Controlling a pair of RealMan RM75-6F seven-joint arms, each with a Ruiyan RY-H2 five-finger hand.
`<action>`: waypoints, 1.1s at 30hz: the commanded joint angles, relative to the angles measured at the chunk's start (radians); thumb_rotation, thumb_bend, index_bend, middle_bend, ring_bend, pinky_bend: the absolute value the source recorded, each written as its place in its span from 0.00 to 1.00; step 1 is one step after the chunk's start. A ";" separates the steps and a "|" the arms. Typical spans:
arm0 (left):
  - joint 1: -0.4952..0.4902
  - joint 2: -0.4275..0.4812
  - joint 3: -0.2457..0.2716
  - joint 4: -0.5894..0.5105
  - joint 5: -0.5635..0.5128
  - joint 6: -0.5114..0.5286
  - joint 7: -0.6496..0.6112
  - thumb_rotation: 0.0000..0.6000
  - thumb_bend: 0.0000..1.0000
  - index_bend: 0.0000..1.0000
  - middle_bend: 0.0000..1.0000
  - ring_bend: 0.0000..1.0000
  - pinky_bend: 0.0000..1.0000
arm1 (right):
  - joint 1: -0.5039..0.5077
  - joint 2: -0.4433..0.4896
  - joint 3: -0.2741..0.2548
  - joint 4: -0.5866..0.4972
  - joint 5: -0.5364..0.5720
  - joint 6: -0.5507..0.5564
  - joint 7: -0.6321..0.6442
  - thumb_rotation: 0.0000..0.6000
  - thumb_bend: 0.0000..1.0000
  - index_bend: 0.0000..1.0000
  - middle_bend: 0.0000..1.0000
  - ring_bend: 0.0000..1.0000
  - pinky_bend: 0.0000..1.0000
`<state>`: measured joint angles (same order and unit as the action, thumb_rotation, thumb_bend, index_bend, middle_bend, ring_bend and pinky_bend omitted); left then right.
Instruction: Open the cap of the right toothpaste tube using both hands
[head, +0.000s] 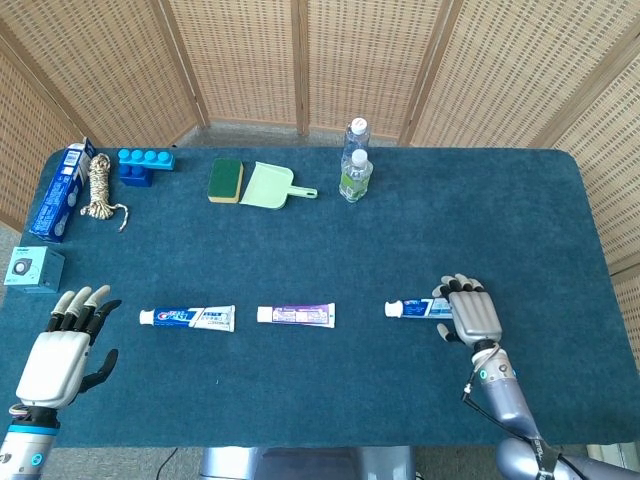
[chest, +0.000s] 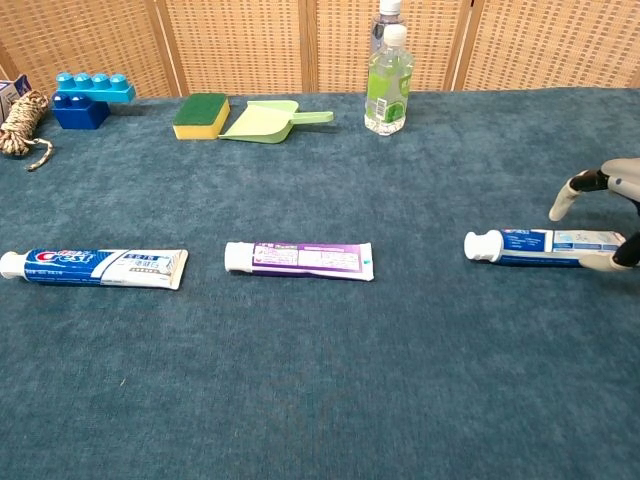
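The right toothpaste tube (head: 418, 308) (chest: 535, 245), white and blue, lies flat on the blue cloth with its white cap (head: 392, 309) (chest: 481, 245) pointing left. My right hand (head: 469, 312) (chest: 612, 178) sits over the tube's tail end with its fingers arched above it and spread. A thumb (chest: 618, 260) lies against the tube's near side, and the tube still rests on the table. My left hand (head: 62, 348) hovers at the table's front left, fingers apart and empty, far from that tube. The chest view does not show it.
A Crest tube (head: 188, 318) (chest: 95, 265) and a purple tube (head: 296, 315) (chest: 300, 259) lie in the same row further left. At the back stand two bottles (head: 354, 172), a sponge (head: 225, 180), a green dustpan (head: 270, 185), a blue brick (head: 145, 165), a rope (head: 100, 190) and boxes (head: 58, 195).
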<state>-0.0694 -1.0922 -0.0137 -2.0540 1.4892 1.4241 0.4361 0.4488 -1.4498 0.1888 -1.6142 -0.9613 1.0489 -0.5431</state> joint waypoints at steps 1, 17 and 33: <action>-0.002 -0.001 0.001 0.002 -0.001 0.000 -0.004 1.00 0.37 0.15 0.10 0.00 0.00 | 0.014 -0.007 -0.003 0.011 0.022 -0.003 -0.015 1.00 0.31 0.30 0.19 0.10 0.15; 0.006 0.004 0.012 0.019 0.014 0.029 -0.040 1.00 0.37 0.16 0.09 0.00 0.00 | 0.061 -0.026 -0.026 0.059 0.089 -0.018 -0.034 1.00 0.31 0.32 0.19 0.10 0.15; 0.015 0.007 0.017 0.017 0.026 0.054 -0.042 1.00 0.37 0.15 0.08 0.00 0.00 | 0.095 -0.021 -0.045 0.110 0.135 -0.056 -0.016 1.00 0.33 0.33 0.20 0.10 0.15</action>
<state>-0.0544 -1.0849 0.0035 -2.0372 1.5153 1.4785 0.3938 0.5437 -1.4720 0.1445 -1.5055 -0.8270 0.9938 -0.5605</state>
